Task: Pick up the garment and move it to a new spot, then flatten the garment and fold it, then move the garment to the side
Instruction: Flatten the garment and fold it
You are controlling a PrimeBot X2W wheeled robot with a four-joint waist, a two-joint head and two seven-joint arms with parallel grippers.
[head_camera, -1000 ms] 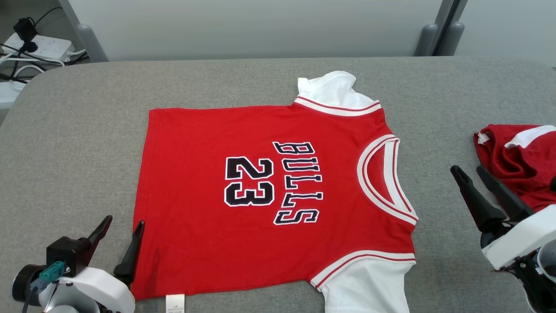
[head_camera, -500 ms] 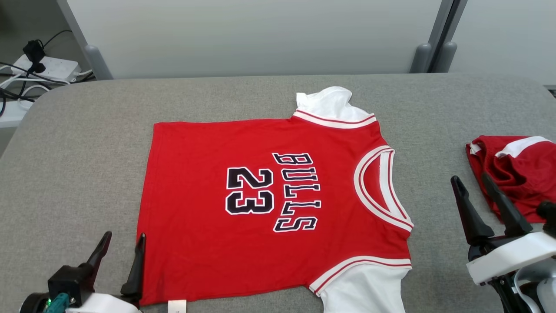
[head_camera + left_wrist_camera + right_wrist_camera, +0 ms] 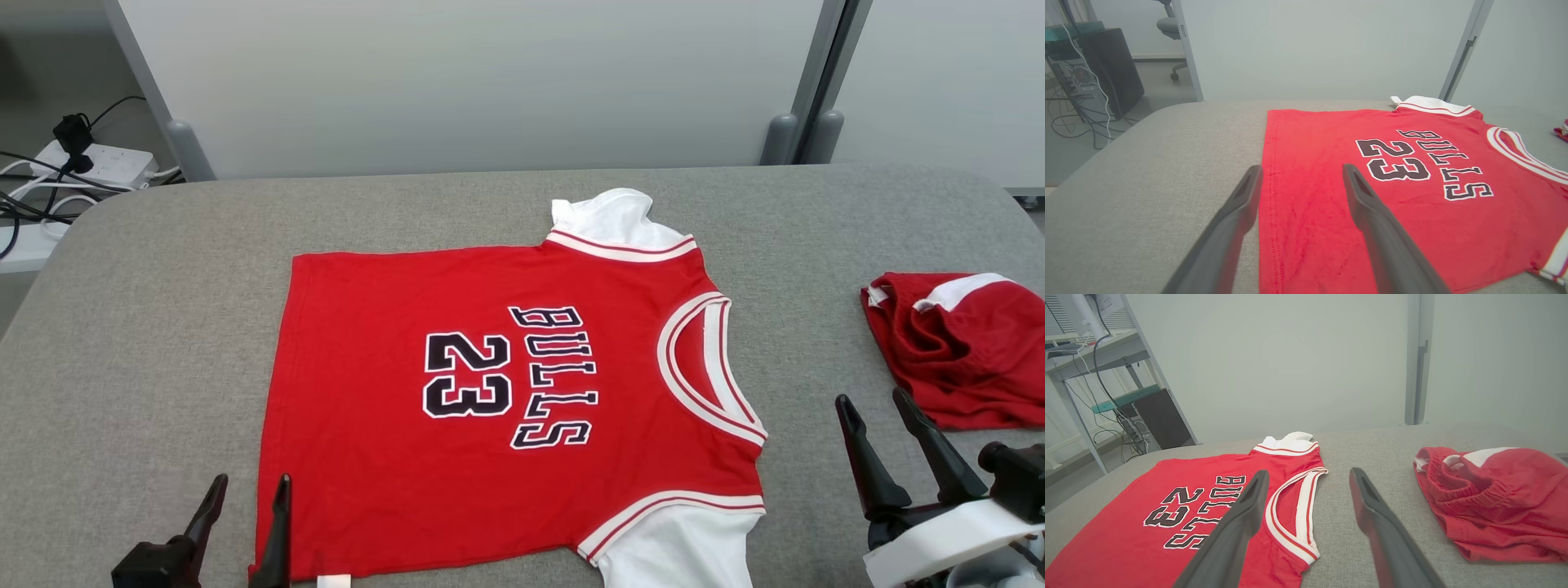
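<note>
Red-and-white short-sleeved jersey (image 3: pixel 367 474) lies flat, mid grey fabric table (image 3: pixel 139 343). Left gripper (image 3: pixel 253 482) wide open, empty, at hem corner; contact unclear. Right gripper (image 3: pixel 869 398) wide open, empty, between jersey and crumpled red cloth heap (image 3: pixel 955 367).

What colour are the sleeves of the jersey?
White sleeves on the red jersey; clearest in the head view.

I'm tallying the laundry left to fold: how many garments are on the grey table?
2. The red jersey lies spread flat in the middle of the table; a crumpled red garment sits by its right edge. More could lie outside the views.
</note>
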